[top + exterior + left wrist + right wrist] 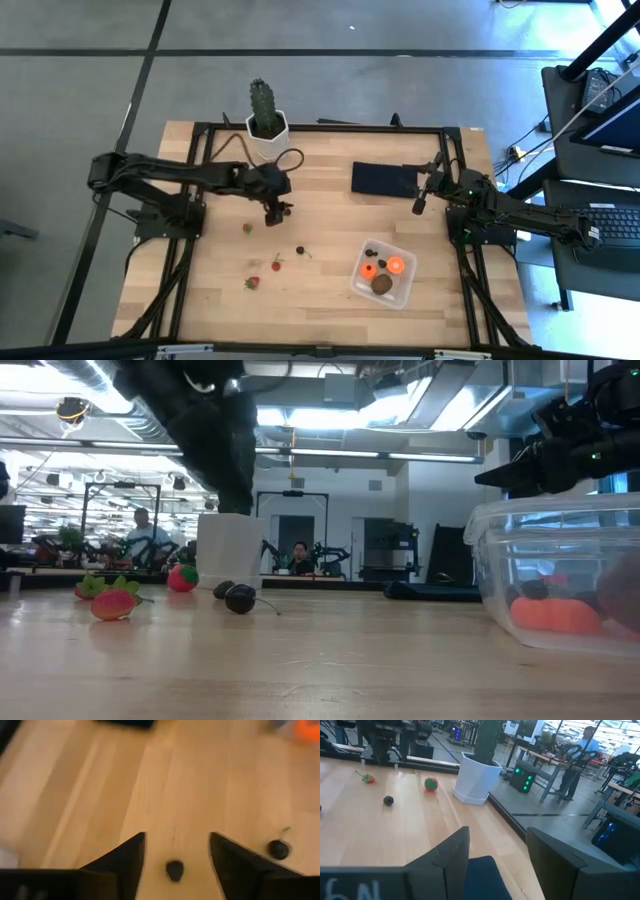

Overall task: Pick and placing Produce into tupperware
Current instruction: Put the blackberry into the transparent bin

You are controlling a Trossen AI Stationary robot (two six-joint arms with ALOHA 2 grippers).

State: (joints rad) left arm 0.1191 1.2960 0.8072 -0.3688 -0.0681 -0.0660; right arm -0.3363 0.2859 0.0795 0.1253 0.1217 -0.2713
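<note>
Left gripper (175, 851) — fingers apart, empty — hovers above a dark berry (174, 869); judged light, round, roll-prone — pinch across its middle.

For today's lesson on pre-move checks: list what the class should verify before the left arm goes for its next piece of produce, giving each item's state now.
1. Left hand open and empty: ok.
2. A dark berry lies between its fingers in the left wrist view: ok.
3. Hand low enough to close on that berry: not ok.
4. Tupperware upright with room left; it holds two orange balls, a kiwi and dark berries: ok.
5. Right hand waits over the black mat, away from the tupperware: ok.
6. All produce packed: not ok; strawberries remain on the table.
</note>
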